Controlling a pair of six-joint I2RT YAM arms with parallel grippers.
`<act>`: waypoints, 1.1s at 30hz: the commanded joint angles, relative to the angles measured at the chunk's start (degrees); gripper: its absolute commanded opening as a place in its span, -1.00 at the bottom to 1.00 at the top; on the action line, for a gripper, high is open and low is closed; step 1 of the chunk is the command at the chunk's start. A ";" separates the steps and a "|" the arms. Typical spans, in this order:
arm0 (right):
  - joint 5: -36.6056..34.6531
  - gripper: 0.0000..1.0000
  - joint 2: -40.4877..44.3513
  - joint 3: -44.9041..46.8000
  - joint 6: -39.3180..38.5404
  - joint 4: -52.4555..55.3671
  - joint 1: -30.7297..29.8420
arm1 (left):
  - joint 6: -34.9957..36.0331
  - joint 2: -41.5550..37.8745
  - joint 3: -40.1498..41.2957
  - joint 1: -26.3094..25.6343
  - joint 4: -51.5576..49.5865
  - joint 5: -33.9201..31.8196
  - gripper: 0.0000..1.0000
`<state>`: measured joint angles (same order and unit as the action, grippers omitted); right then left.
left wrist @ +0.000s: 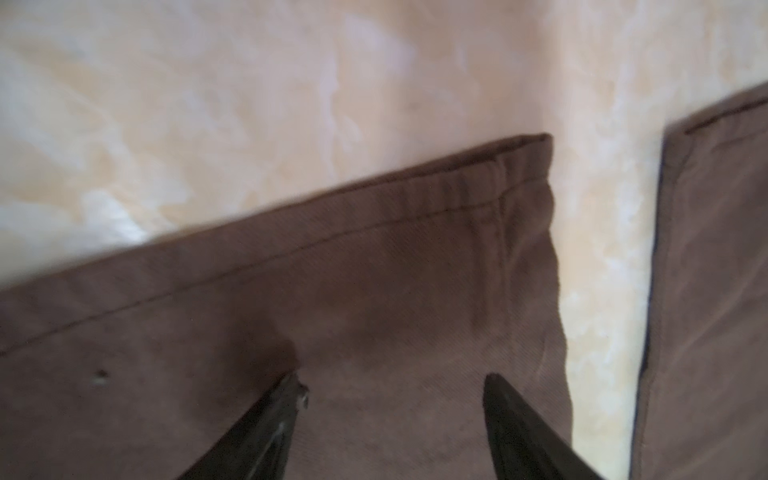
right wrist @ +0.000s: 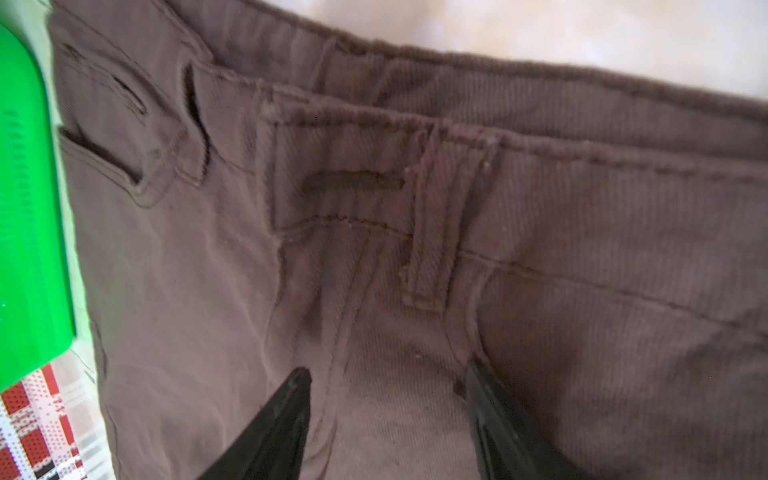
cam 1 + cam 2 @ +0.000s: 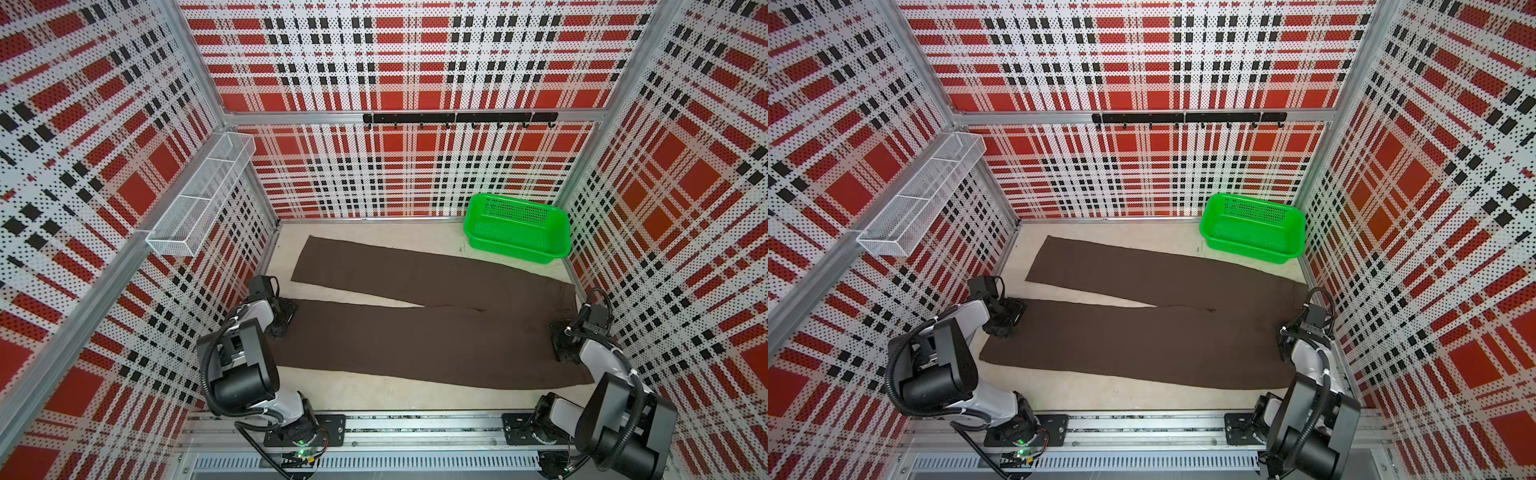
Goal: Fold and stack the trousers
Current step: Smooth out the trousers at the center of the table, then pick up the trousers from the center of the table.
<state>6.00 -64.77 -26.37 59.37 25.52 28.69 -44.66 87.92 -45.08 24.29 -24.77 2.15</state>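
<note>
Here the dark brown trousers [image 3: 415, 340] lie unfolded across the floor [image 3: 395, 397], waistband [image 2: 540, 99] at 3 o'clock, legs running toward 9 o'clock. At 9 o'clock the left fingers [image 1: 257, 436] stand spread and empty over the near leg's hem [image 1: 374, 199]; at 3 o'clock the right fingers [image 2: 270, 428] stand likewise apart over the fly [image 2: 353, 311]. Farther off, the second leg [image 3: 395, 270] angles to 10 o'clock, and a green basket [image 3: 515, 249] sits at 1 o'clock. The first fold looks not yet begun; next, each pair likely must pinch cloth and lay one leg over the other.
</note>
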 commanded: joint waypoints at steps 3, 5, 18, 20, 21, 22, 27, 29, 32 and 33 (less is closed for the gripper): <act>-7.40 0.27 3.82 0.17 -0.37 19.66 0.45 | 1.83 -1.01 0.37 2.15 -4.65 -2.74 0.50; -8.46 0.25 4.21 -1.70 -1.62 20.74 0.41 | 1.95 -1.13 -0.51 1.77 -4.60 -1.50 0.50; -9.32 0.26 0.52 -15.57 -5.09 16.70 -0.12 | 3.05 1.77 -12.06 -8.09 -5.86 2.70 0.52; -11.18 0.26 -2.95 -18.84 -7.76 14.12 -0.13 | 4.69 2.49 -15.65 -9.93 -5.98 1.94 0.54; -11.88 0.25 -5.28 -20.73 -9.44 12.79 -0.12 | 5.74 2.93 -17.70 -10.79 -5.95 1.80 0.54; -12.79 0.23 -7.47 -22.54 -10.87 12.07 -0.12 | 6.51 3.34 -19.20 -11.48 -6.03 1.61 0.55; -13.63 0.18 -19.46 -31.04 -19.26 8.45 -0.12 | 8.62 5.21 -25.53 -14.54 -5.43 1.45 0.57; -13.62 0.13 -22.48 -32.08 -21.42 5.76 -0.12 | 8.89 6.22 -27.00 -15.45 -5.35 1.44 0.57; -15.37 0.09 -25.95 -33.31 -23.09 3.51 -0.12 | 9.12 7.95 -28.86 -16.27 -5.50 1.74 0.57; -16.42 0.09 -27.10 -33.92 -23.64 3.40 -0.12 | 9.16 8.35 -29.30 -16.44 -5.49 1.72 0.57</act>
<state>-7.20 -89.89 -58.72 39.77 31.46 28.67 -36.97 94.35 -72.97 8.34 -29.85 4.05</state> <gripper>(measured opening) 0.547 0.785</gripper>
